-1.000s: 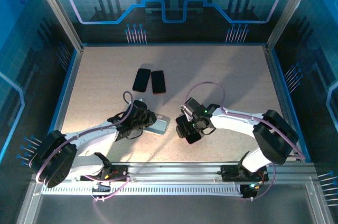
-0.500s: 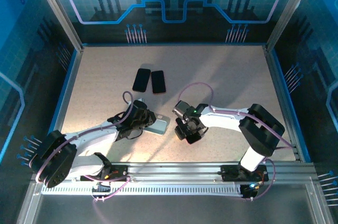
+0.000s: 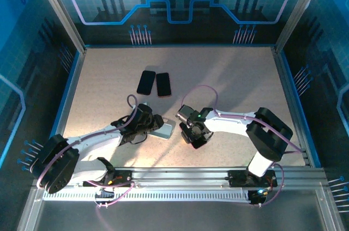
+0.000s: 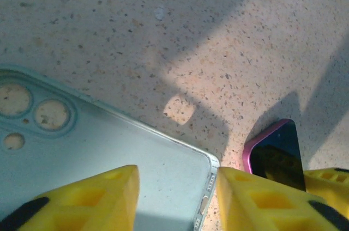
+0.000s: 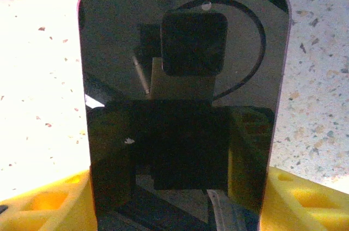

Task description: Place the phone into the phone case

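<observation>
right arm moved leftward toward the case

right gripper (image 5: 177, 193): yellow fingers (image 5: 43, 201) flank the dark-screened, pink-rimmed phone (image 5: 182, 78); firm hold cannot be told. left gripper (image 4: 175, 190): fingers stand parted over the translucent pale-green phone case (image 4: 109, 149), flat on the speckled table (image 4: 163, 35), phone just beside.

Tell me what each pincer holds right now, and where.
Right pincer brackets the phone by its long edges near the middle; firm clamp cannot be told. Left pincer stands open over the case, holding nothing.
</observation>
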{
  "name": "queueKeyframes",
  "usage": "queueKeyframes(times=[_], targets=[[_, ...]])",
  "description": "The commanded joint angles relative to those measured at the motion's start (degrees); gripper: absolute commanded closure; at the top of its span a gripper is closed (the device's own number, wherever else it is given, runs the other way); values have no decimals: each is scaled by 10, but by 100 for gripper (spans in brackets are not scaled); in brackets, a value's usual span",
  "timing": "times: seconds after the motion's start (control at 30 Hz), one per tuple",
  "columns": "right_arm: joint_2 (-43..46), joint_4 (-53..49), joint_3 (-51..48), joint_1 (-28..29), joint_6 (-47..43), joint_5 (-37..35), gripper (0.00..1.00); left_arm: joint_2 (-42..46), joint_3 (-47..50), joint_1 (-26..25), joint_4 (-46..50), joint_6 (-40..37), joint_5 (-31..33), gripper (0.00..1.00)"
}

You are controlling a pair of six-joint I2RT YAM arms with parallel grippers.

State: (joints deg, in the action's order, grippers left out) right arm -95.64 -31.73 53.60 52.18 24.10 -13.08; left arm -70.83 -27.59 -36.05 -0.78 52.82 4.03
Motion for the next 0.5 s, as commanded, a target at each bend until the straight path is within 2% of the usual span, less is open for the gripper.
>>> queueKeyframes(times=[0.0, 0.1, 0.3, 0.47], targets=[[9, 9, -6, 7, -21, 14, 41, -5, -29, -4, -24, -12, -40, 54], [41, 2, -2, 0, -27, 42, 40, -22, -42, -4, -41, -19, -74, 50], [88, 17, -18, -11, -15, 91, 40, -62, -30, -5, -142, -6, -145, 43], [126, 18, -28, -21, -6, 111, 40, -77, -24, -5, -187, 3, -174, 37]])
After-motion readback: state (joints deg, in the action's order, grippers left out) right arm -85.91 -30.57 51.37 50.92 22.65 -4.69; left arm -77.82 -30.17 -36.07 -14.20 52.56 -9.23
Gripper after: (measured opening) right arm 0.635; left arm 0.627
